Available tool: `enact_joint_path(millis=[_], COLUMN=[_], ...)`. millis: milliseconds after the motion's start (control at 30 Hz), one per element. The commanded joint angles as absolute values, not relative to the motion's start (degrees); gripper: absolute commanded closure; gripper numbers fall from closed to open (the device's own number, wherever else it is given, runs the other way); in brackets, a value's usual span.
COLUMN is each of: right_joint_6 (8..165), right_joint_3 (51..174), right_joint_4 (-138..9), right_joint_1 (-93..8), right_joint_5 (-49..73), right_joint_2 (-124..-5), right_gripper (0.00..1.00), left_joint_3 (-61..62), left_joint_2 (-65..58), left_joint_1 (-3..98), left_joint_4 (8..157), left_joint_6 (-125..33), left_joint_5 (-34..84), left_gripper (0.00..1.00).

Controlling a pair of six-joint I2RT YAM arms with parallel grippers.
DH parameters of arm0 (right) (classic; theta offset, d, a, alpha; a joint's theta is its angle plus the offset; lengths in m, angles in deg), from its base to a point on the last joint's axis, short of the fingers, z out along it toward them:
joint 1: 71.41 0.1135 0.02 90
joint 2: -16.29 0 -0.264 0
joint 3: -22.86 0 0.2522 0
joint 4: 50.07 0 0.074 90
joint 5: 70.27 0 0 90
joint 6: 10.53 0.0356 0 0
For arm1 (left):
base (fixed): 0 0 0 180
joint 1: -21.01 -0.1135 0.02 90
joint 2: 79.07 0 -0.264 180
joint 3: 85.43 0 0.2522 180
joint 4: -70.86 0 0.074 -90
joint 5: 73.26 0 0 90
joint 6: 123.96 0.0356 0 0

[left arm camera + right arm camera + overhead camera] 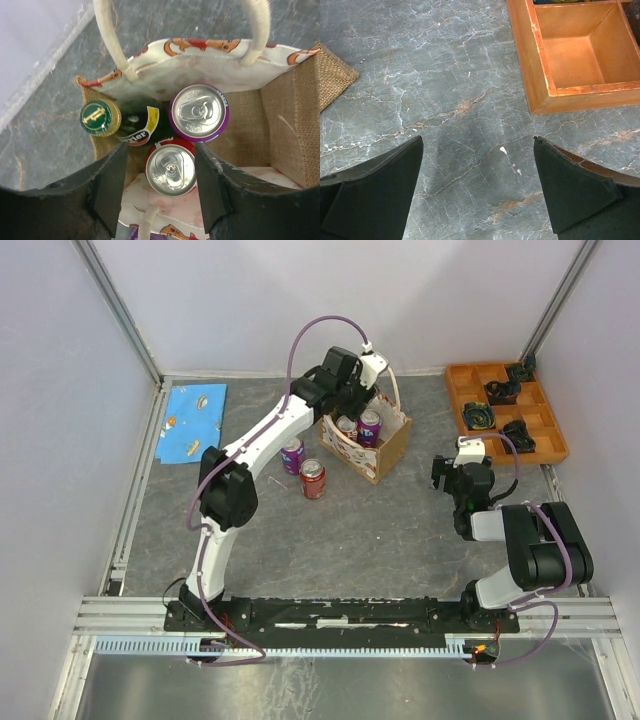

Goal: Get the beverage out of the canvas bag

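Observation:
The canvas bag [380,452] stands at the back middle of the table, tan with white handles and a white-and-red print. In the left wrist view the canvas bag [280,120] holds a red can [170,169], a purple can [198,112] and a green bottle [100,117] with a green-and-gold cap. My left gripper [355,392] hovers over the bag's mouth. In its own view the left gripper [161,162] is open, with a finger on each side of the red can and a small gap at both. My right gripper [455,476] is open and empty, low over the table right of the bag.
A purple can [292,455] and a red can [313,478] stand on the table left of the bag. A blue cloth [192,423] lies at the back left. An orange compartment tray [460,390] with dark parts sits at the back right, its corner in the right wrist view [540,75].

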State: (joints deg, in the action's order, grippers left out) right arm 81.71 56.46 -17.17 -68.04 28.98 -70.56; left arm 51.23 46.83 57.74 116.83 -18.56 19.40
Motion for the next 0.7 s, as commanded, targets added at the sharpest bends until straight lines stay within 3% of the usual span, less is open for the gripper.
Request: enact_joint_path(millis=[0, 100, 200, 667], right_joint_6=[81.73, 81.65, 81.75, 81.74], right_joint_3=[58.07, 58.06, 58.06, 58.06], right_joint_4=[-15.22, -15.16, -15.19, -15.22], right_joint_1=[-68.1, -68.07, -68.11, -68.08], right_joint_5=[29.13, 29.13, 29.13, 29.13], right_joint_2=[-70.45, -70.45, -70.41, -70.44], right_gripper=[0.01, 0.01, 0.01, 0.01], left_joint_3=[52.57, 51.33, 50.48, 48.38], left_joint_2=[47.05, 47.18, 47.36, 49.47], left_joint_1=[57.84, 57.84, 57.81, 57.86], left_joint_4=[118.64, 119.44, 120.31, 124.13], left_joint_6=[-21.74, -22.46, -23.39, -23.77], left_joint_5=[16.67, 15.69, 15.57, 12.99], left_gripper=[0.35, 0.34, 0.24, 0.19])
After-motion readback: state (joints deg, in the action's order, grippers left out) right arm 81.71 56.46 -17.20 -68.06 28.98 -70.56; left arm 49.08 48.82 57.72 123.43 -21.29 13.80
